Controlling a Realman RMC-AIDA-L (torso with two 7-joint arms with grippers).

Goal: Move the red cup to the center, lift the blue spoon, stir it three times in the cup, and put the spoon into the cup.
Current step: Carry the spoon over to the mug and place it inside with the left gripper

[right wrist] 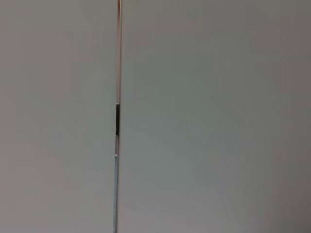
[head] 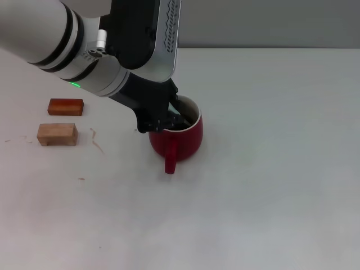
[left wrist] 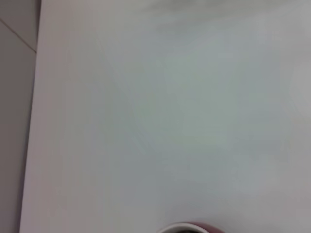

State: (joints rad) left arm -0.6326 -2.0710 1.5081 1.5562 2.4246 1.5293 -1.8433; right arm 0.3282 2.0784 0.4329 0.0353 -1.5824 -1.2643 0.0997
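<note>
Red cup (head: 183, 138) — left gripper (head: 169, 119) jaws at its rim.

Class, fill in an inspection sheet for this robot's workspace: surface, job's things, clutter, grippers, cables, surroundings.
Surface: white table, a few small crumbs at its left side.
Job's things: red cup upright near the middle, handle toward the robot; blue spoon partly visible, held in the left gripper.
Clutter: reddish wooden block and paler wooden block, left of the cup.
Grippers: left gripper at the cup's rim, reaching inside; right gripper not in view.
Cables: nothing seen.
Surroundings: grey wall behind the table.
</note>
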